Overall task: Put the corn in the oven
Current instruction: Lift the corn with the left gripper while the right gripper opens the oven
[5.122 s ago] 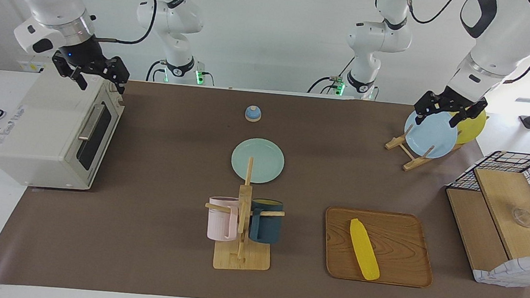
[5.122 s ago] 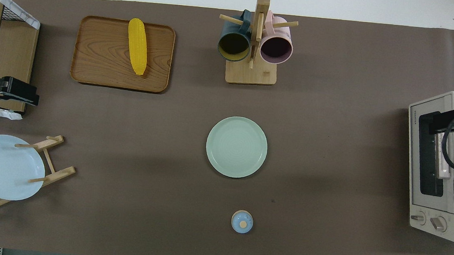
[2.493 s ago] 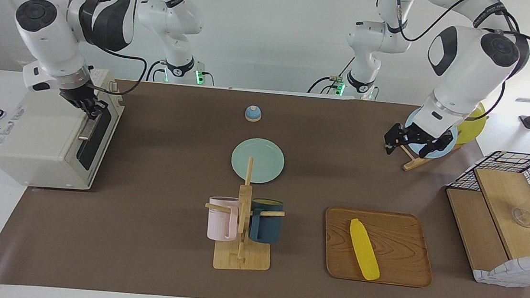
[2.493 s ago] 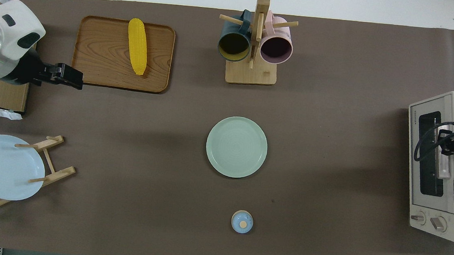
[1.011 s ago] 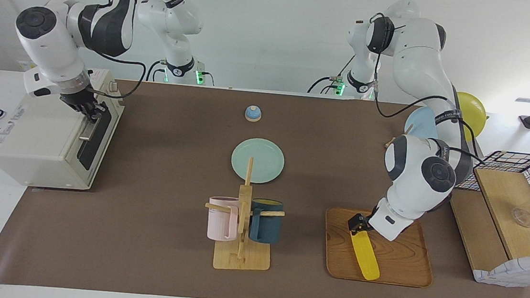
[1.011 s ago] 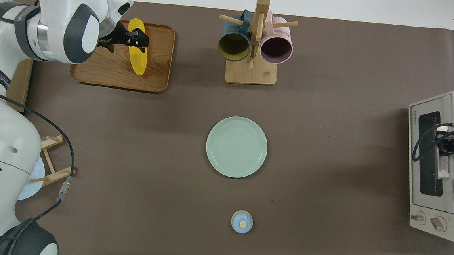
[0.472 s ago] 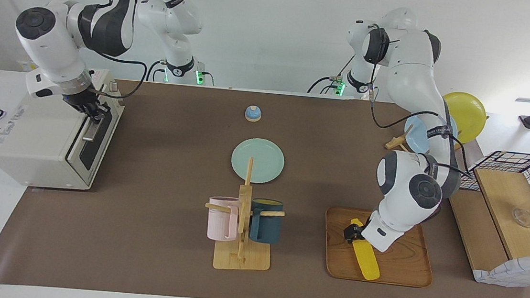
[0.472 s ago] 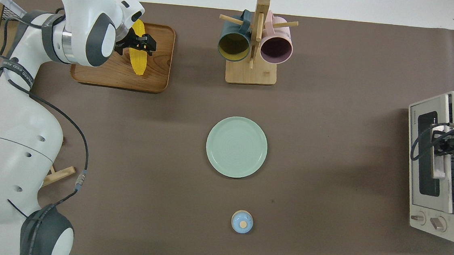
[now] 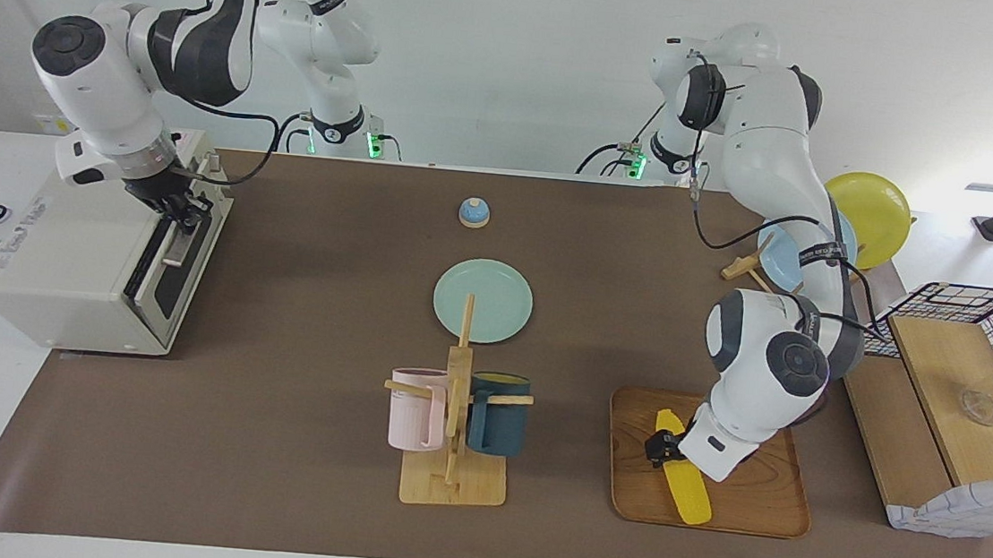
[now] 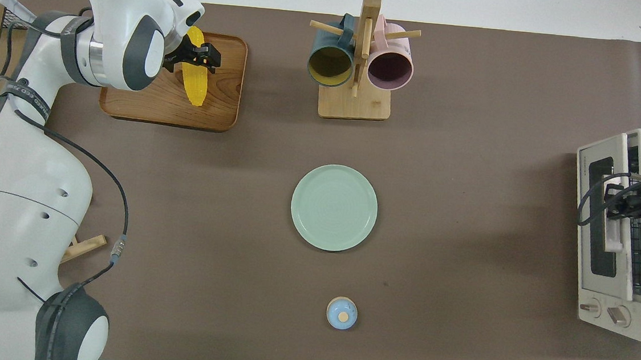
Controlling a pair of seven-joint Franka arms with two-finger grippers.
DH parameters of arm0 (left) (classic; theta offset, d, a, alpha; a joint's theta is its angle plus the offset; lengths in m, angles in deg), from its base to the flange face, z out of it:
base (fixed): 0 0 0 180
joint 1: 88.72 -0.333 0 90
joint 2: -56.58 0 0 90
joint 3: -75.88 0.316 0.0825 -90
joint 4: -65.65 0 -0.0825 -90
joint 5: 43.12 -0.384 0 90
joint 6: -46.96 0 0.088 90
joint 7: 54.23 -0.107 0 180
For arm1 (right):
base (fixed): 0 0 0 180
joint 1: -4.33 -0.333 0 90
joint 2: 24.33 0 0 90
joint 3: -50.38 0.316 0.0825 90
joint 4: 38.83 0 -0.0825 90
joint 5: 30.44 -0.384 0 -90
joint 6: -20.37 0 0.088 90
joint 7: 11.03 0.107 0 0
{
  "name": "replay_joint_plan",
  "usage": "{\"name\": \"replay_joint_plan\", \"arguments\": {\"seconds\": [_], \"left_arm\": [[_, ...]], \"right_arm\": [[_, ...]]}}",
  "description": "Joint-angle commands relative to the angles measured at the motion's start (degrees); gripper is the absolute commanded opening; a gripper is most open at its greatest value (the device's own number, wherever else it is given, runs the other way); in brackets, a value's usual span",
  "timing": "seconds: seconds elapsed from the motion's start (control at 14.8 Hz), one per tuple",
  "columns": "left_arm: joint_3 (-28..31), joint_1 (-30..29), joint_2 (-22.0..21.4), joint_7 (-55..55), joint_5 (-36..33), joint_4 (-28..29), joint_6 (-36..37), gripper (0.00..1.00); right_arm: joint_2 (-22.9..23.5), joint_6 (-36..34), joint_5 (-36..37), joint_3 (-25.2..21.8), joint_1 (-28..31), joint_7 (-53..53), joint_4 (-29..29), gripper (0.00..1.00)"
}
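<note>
While wide open, left end effector (image 9: 660, 446) over corn (image 9: 686, 495) (right end effector (image 9: 182, 212) tight on oven handle (image 9: 175, 245))

left gripper (image 10: 201, 56) over corn (image 10: 195, 81), wooden tray (image 10: 223, 109)

a pale green plate (image 9: 483, 300) sits mid-table, with a small blue bell (image 9: 473, 212) nearer the robots. a wooden mug tree (image 9: 455, 419) holds a pink mug (image 9: 414, 408) and a dark teal mug (image 9: 498, 414). a wooden tray (image 9: 747, 499) lies beside it, toward the left arm's end, where blue and yellow plates stand in a rack (image 9: 745, 267).
</note>
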Motion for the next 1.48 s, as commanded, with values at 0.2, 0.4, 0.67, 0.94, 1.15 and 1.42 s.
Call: {"name": "replay_joint_plan", "arguments": {"seconds": [0.2,0.4,0.67,0.94,1.15,1.42], "left_arm": [[0.55,0.22,2.13,0.07,-0.88,-2.89,-2.01,1.0],[0.9,0.04,2.22,-0.02,-2.28,-2.89,-2.53,1.0],[0.64,0.13,2.13,0.07,-2.55,-2.36,-4.03,0.87],[0.55,0.4,1.25,0.07,-2.46,0.98,-6.48,0.57],[0.64,0.4,1.25,0.16,-2.2,0.9,-6.05,0.1],[0.55,0.48,-1.89,0.86,-1.06,1.15,-3.24,0.0]], "right_arm": [[1.26,4.95,-1.26,0.08,-1.04,-0.32,-3.3,0.0],[2.32,6.0,-1.69,0.08,-1.21,-0.32,-3.22,0.0],[4.42,9.16,-1.78,0.08,-1.74,-0.32,-3.3,0.0],[5.13,10.4,-1.78,0.08,-2.09,-0.23,-3.22,0.0],[5.13,10.57,-1.78,0.08,-3.24,-0.14,-3.22,0.0],[6.18,12.15,-1.78,0.08,-3.93,-0.14,-3.39,0.0]]}}
